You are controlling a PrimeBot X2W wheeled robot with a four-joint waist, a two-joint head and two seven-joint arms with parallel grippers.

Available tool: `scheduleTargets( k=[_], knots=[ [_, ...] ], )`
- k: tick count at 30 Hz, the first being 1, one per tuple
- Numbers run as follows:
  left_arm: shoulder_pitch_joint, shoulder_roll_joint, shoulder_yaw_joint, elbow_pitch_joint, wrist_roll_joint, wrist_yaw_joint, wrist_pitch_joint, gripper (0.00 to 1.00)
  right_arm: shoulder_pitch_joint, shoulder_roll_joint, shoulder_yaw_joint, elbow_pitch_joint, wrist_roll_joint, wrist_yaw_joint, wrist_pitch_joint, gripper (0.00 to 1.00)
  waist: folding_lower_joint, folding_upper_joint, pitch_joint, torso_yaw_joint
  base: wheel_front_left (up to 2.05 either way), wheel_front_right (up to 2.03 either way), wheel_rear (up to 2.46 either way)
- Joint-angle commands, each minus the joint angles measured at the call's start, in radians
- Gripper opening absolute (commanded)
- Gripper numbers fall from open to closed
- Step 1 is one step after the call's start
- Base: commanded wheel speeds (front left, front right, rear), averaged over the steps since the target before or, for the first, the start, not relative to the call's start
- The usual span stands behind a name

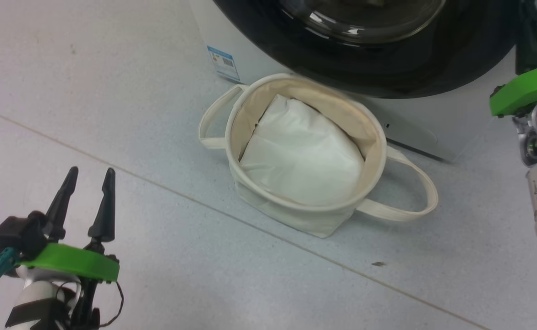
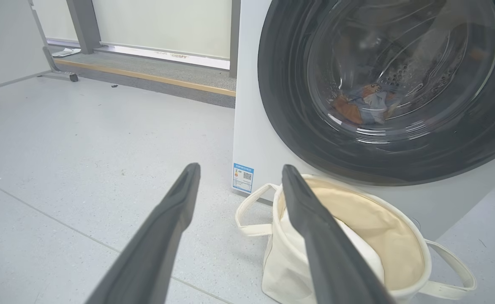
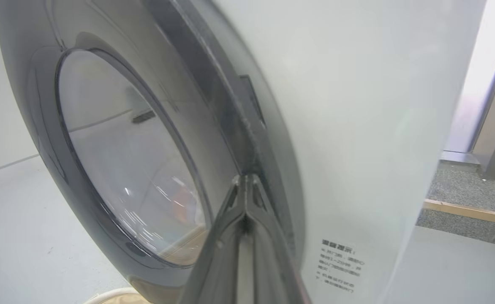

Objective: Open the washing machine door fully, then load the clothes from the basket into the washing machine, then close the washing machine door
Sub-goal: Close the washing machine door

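Obs.: the washing machine door [image 1: 387, 68] sits at the top of the head view. In the left wrist view it fills the upper right and looks flat against the washing machine [image 2: 251, 126]. The clothes [image 2: 363, 103] show through the glass, low in the drum. The basket [image 1: 305, 215] stands on the floor [image 1: 90, 91] just below the door, centre frame, with a white pad [image 1: 300, 156] in it.

Fingers: the left gripper [image 1: 90, 172] is at lower left of the head view, fingers spread, holding nothing, well apart from the basket. The right gripper [image 3: 245, 179] has its fingers pressed together. In its wrist view the tips lie at the seam between the door's black rim and the white front. I cannot tell whether they touch.

Orientation: the door is round, so I read no long axis. Its face points out from the machine front, toward the bottom of the head view. The basket opens upward, and its handle line runs upper left to lower right.

Risks, as I judge them:
- The door may be pushed to but not latched. The seam looks narrow, yet I cannot confirm a catch, and a weak push would leave it ajar.
- The closed right fingers so near the seam could wedge or scrape the rim if I drive in at this angle.
- The basket's loop handle [image 1: 387, 214] lies under the door's swing and could snag an arm on a low pull-back.
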Motion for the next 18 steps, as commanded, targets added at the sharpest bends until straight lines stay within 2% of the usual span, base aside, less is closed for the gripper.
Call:
scheduleTargets(
  k=[1, 6, 7, 8, 9, 13, 18],
  knots=[
    [-0.019, 0.036, 0.041, -0.027, -0.009, -0.006, -0.012, 1.0, -0.022, 0.001, -0.001, -0.031, -0.005, 0.0, -0.012, 0.0, 0.0, 0.0, -0.012, -0.007, 0.0, 0.0, 0.0],
    [-0.006, 0.044, 0.05, -0.023, -0.009, -0.006, -0.012, 1.0, 0.053, 0.035, 0.022, -0.058, -0.021, 0.0, -0.012, 0.0, 0.0, 0.0, -0.061, -0.044, 0.0, 0.0, 0.0],
    [-0.002, 0.045, 0.051, -0.022, -0.01, -0.006, -0.012, 1.0, 0.075, 0.043, 0.038, -0.068, -0.029, 0.0, -0.012, 0.18, 0.0, 0.0, -0.073, -0.055, 0.0, 0.0, 0.0],
    [0.001, 0.046, 0.051, -0.02, -0.009, -0.006, -0.012, 1.0, 0.097, 0.051, 0.051, -0.08, -0.032, 0.0, -0.012, 0.96, 0.0, 0.0, -0.085, -0.067, 0.0, 0.0, 0.0],
    [0.005, 0.047, 0.052, -0.019, -0.009, -0.006, -0.012, 1.0, 0.119, 0.058, 0.062, -0.094, -0.036, 0.0, -0.012, 1.0, 0.0, 0.0, -0.096, -0.08, 0.0, 0.0, 0.0],
    [0.021, 0.05, 0.053, -0.01, -0.004, -0.006, -0.012, 1.0, 0.237, 0.097, 0.131, -0.178, -0.03, 0.0, -0.012, 1.0, 0.0, 0.0, -0.159, -0.154, 0.0, 0.0, 0.0],
    [0.045, 0.048, 0.059, -0.009, -0.005, -0.006, -0.012, 1.0, 0.365, 0.105, 0.199, -0.302, -0.02, 0.0, -0.012, 1.0, 0.0, 0.0, -0.228, -0.234, 0.0, 0.0, 0.0]
  ],
)
